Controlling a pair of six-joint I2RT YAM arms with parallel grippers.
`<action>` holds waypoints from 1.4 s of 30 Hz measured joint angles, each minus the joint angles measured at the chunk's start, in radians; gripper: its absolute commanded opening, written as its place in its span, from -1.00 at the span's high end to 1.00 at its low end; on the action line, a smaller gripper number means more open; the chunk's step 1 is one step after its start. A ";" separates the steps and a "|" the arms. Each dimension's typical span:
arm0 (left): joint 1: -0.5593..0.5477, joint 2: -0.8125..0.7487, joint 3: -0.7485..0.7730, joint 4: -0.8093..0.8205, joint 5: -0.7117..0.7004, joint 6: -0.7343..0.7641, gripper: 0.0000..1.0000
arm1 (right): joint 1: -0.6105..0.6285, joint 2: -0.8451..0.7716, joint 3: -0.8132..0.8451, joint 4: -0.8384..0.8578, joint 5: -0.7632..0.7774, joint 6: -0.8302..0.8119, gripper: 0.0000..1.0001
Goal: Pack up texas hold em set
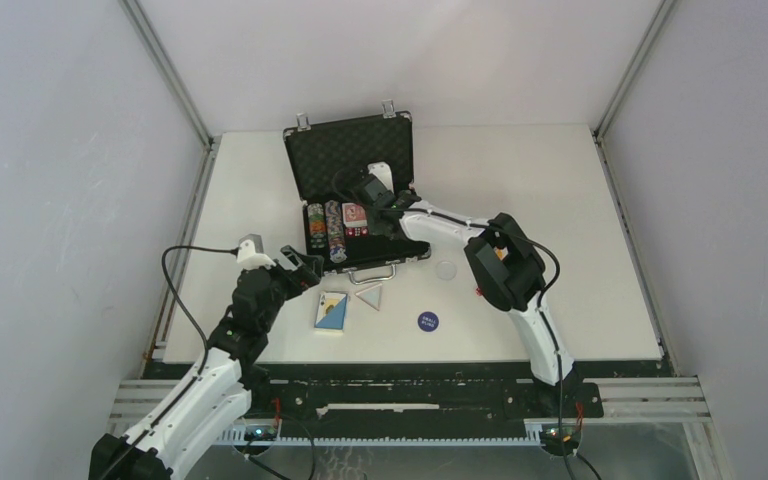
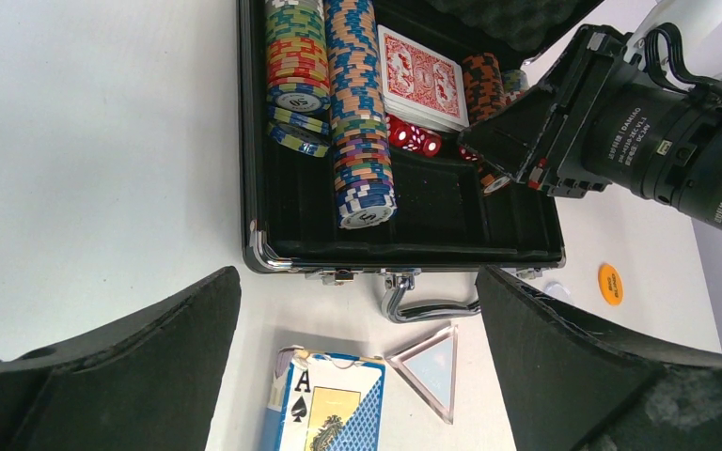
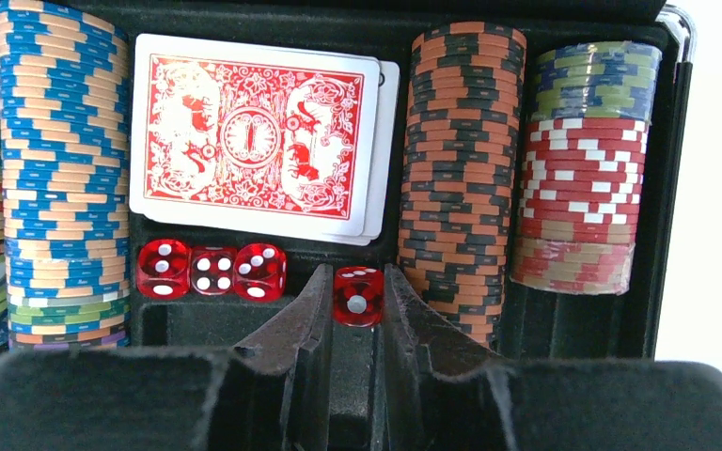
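Note:
The black briefcase [image 1: 360,268] lies open at mid-table with its lid [image 1: 350,150] raised. It holds rows of striped chips [image 3: 461,160], a red card deck [image 3: 254,136] and three red dice [image 3: 211,270]. My right gripper [image 3: 357,282] reaches into the case [image 1: 372,212] and is shut on a fourth red die [image 3: 357,299] beside the three. My left gripper [image 2: 357,277] is open and empty, hovering at the case's front left corner, near the blue card deck [image 2: 324,409] and a clear triangular piece [image 2: 432,365].
A blue round button disc [image 1: 428,321] and a clear disc [image 1: 447,268] lie on the table in front of the case. An orange disc [image 2: 609,284] lies right of the silver handle [image 2: 423,305]. The right arm [image 1: 505,262] stretches across the case's right side.

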 measured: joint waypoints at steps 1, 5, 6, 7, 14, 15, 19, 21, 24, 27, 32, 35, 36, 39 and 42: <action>0.000 0.000 0.000 0.000 0.000 0.000 -1.00 | -0.002 0.004 0.006 0.000 -0.002 -0.002 0.57; 0.000 0.001 0.000 0.000 0.000 0.000 -1.00 | -0.006 0.014 0.013 0.003 -0.014 -0.006 0.56; 0.000 0.002 0.000 0.000 0.000 0.000 -1.00 | -0.006 0.016 0.015 0.002 -0.014 -0.007 0.56; 0.000 0.003 0.000 0.000 0.000 0.000 -1.00 | -0.006 0.018 0.018 0.002 -0.015 -0.007 0.56; 0.000 0.009 0.000 0.000 0.000 0.001 -1.00 | -0.010 0.021 0.022 0.002 -0.023 -0.010 0.23; -0.001 0.009 0.000 0.000 0.000 0.001 -1.00 | -0.010 0.021 0.022 0.003 -0.025 -0.011 0.17; -0.002 0.009 0.000 0.001 0.000 0.001 -1.00 | -0.009 0.021 0.023 0.015 -0.047 -0.010 -0.07; -0.002 0.009 0.000 0.001 0.000 0.001 -1.00 | -0.005 0.021 0.023 0.019 -0.052 -0.011 -0.07; -0.002 0.009 0.000 0.001 0.001 0.001 -1.00 | -0.005 0.021 0.023 0.019 -0.054 -0.011 -0.08; -0.002 0.009 0.000 0.001 0.001 0.001 -1.00 | -0.004 0.021 0.022 0.021 -0.051 -0.013 -0.08; -0.002 0.009 0.000 0.001 0.005 0.001 -1.00 | 0.004 0.016 0.020 0.019 -0.033 -0.019 -0.03; -0.002 0.009 0.000 0.001 0.008 0.001 -1.00 | 0.012 0.012 0.019 0.018 -0.020 -0.029 0.05; -0.002 0.009 0.000 0.001 0.008 0.001 -1.00 | 0.016 0.011 0.019 0.018 -0.018 -0.031 0.09; -0.002 0.011 0.000 0.001 0.009 0.001 -1.00 | 0.028 0.004 0.020 0.017 -0.012 -0.036 0.33; -0.002 0.020 0.000 0.002 0.010 0.001 -1.00 | 0.036 0.003 0.024 0.017 -0.012 -0.042 0.97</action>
